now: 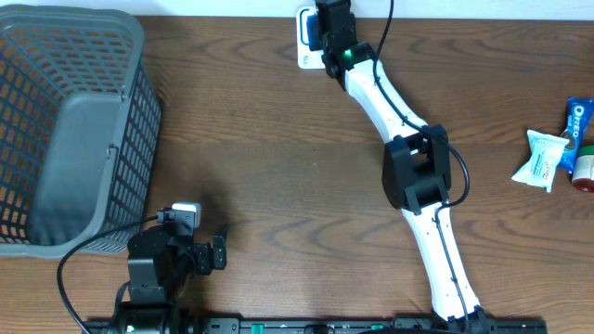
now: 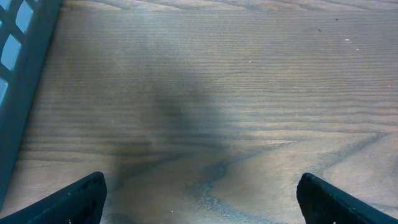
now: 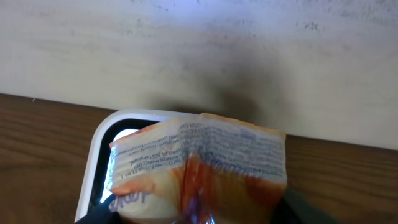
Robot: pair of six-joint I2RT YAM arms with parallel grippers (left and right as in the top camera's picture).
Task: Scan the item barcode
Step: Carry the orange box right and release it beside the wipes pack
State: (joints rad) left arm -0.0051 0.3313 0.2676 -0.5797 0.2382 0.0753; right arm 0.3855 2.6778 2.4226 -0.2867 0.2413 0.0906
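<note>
My right gripper (image 1: 330, 30) is at the far edge of the table, shut on an orange and white snack packet (image 3: 199, 162). The packet's printed back faces the camera and fills the lower half of the right wrist view, hiding most of the fingers. It hangs just over a white-rimmed scanner (image 3: 99, 146) with a dark, lit window, which shows as a white block (image 1: 303, 48) overhead. From overhead the gripper covers the packet. My left gripper (image 2: 202, 205) is open at the near left over bare wood, holding nothing.
A grey plastic basket (image 1: 65, 130) stands at the far left, its wall (image 2: 18, 81) close to the left gripper. At the right edge lie a white and green packet (image 1: 540, 158), a blue Oreo pack (image 1: 577, 121) and a red item (image 1: 585, 173). A pale wall backs the scanner.
</note>
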